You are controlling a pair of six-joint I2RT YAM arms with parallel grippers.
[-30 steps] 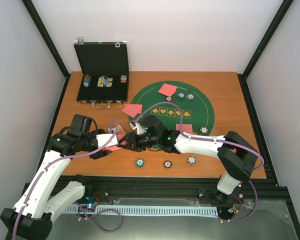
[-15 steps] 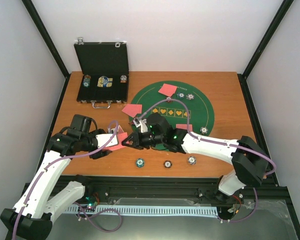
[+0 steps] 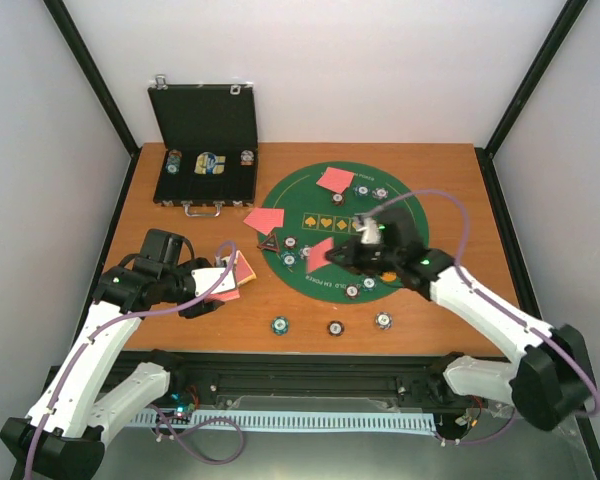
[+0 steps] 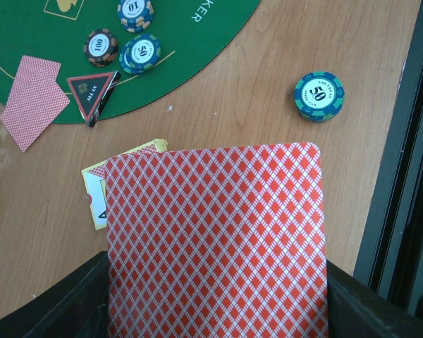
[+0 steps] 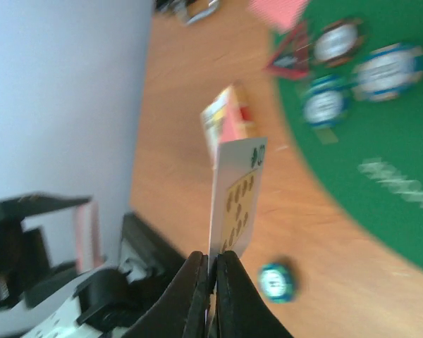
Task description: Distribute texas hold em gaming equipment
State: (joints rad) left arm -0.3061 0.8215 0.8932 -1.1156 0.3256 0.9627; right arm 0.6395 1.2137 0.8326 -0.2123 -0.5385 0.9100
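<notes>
The left arm holds a deck of cards, the right one a card over the round green felt mat [image 3: 300,190].
The right gripper [image 5: 211,262] pinches a red-backed playing card [image 5: 237,201] by its lower edge, jaws almost together; this wrist view is blurred, so the pips are hard to read; the left gripper [image 3: 223,278], above the wooden table [image 3: 450,180] left of the mat, clamps a red-backed deck of cards, which hides its fingers and part of a yellow-edged pack [image 4: 95,201]; a black red-edged triangle marker [image 4: 92,88] lies at the mat's rim.
</notes>
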